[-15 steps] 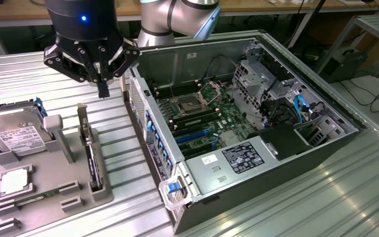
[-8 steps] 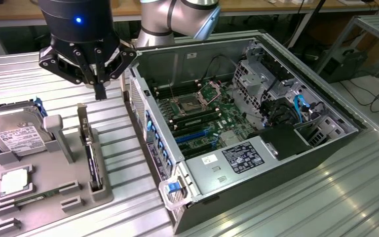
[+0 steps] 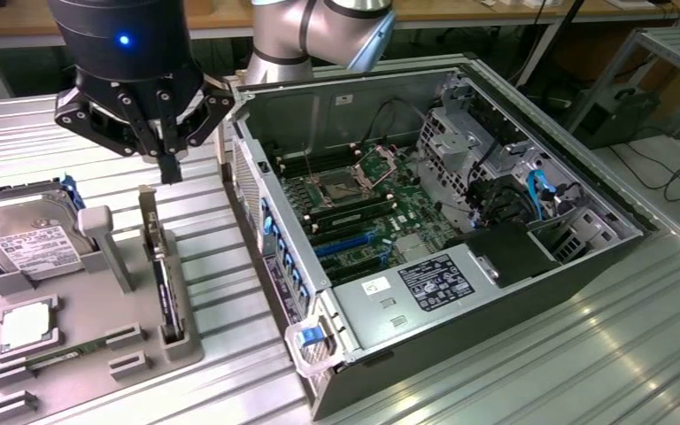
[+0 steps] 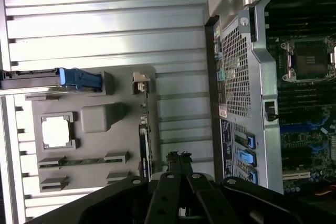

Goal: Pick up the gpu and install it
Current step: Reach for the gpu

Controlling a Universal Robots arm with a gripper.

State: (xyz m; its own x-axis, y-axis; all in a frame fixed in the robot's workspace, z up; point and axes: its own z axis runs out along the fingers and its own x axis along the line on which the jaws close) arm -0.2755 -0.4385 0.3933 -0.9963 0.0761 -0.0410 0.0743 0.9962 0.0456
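While gpu (image 3: 166,297) stands on edge in grey holder (image 3: 181,350), gripper (image 3: 171,171) hangs near its bracket end, not touching — jaws closed on nothing — open computer case (image 3: 529,312) just beside

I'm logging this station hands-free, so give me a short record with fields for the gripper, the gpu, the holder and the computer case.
gripper: shut, holding nothing, hanging near the gpu's bracket end without touching it
gpu: standing on edge in a slot of the grey holder, not yet picked up
grey holder: on the slatted metal table; also carries the hard drive and the square chip
computer case: lying open on the exterior view's right of the holder, motherboard exposed
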